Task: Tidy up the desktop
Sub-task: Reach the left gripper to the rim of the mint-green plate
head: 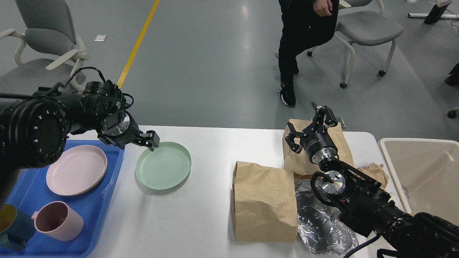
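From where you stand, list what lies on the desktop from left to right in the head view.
Blue tray holding the pink mug and pink plate → green plate → front paper bag → crumpled foil.

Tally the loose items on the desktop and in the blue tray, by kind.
Plates: 2 (pink plate, green plate)
Cups: 2 (pink mug, teal cup)
Paper bags: 2 (near bag, far bag)
Foil sheets: 1 (foil)
Crumpled brown paper: 1 (paper wad)
Total: 8
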